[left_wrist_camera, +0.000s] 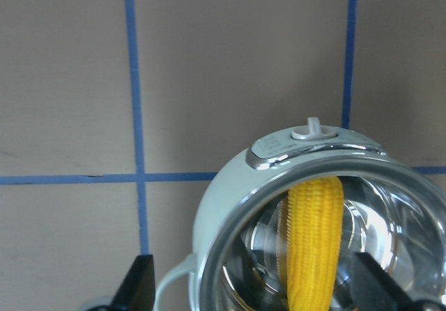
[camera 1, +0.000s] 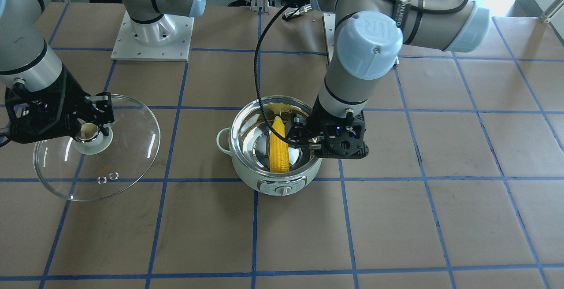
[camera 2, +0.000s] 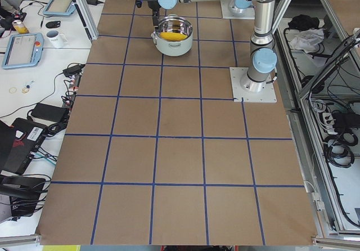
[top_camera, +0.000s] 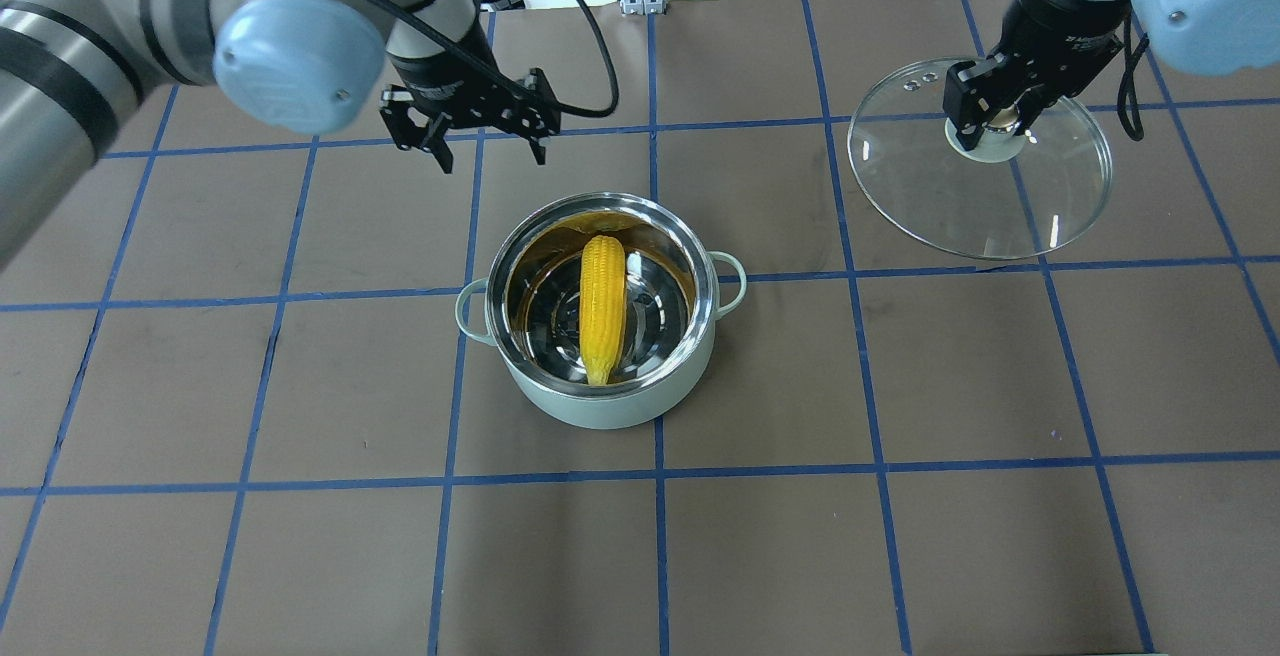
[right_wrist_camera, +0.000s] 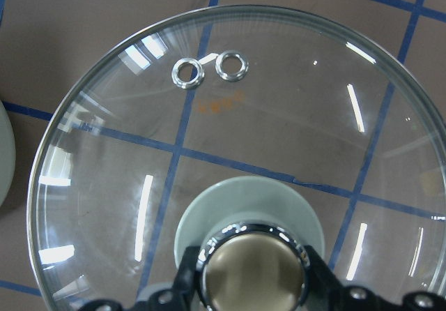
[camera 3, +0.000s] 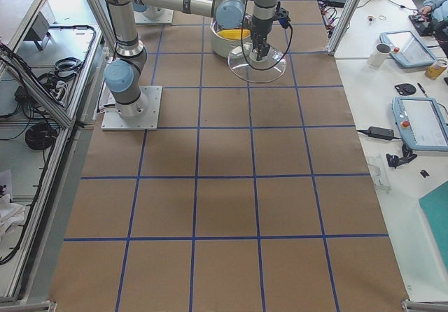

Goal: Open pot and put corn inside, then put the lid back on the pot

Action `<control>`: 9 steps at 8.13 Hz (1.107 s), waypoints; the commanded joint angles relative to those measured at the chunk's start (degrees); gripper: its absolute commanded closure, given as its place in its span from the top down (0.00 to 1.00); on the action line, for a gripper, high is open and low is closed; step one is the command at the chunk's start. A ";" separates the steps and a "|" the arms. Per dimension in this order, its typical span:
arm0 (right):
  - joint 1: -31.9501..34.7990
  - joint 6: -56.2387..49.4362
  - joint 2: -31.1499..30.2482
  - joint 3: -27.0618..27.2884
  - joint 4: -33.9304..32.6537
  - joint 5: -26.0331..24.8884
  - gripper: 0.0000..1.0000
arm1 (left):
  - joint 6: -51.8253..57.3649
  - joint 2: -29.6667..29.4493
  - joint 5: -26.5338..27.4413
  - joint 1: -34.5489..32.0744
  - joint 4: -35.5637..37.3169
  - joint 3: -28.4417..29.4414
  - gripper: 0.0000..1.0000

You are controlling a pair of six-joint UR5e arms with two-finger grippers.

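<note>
1. Corn [top_camera: 603, 306] lies inside the uncovered pot [top_camera: 600, 414], its tapered tip toward 6 o'clock in the overhead view.
2. Left gripper [top_camera: 492, 158] hangs at the pot's 11 o'clock, jaws spread wide, holding nothing.
3. Right gripper [top_camera: 985, 121] clamps the knob [right_wrist_camera: 252, 269] of the lid [top_camera: 1040, 206], at the pot's 2 o'clock, well apart.

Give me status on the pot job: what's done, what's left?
Done: the pot is open and the corn lies inside it. The left gripper is open and empty. In hand: the right gripper is shut on the lid by its knob, with the lid off to the pot's side. Left: carry the lid over and seat it on the pot.
</note>
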 commanded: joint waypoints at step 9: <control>18.17 31.98 2.87 -0.19 -5.08 2.90 0.00 | 6.25 5.69 6.68 8.09 -6.62 6.01 1.00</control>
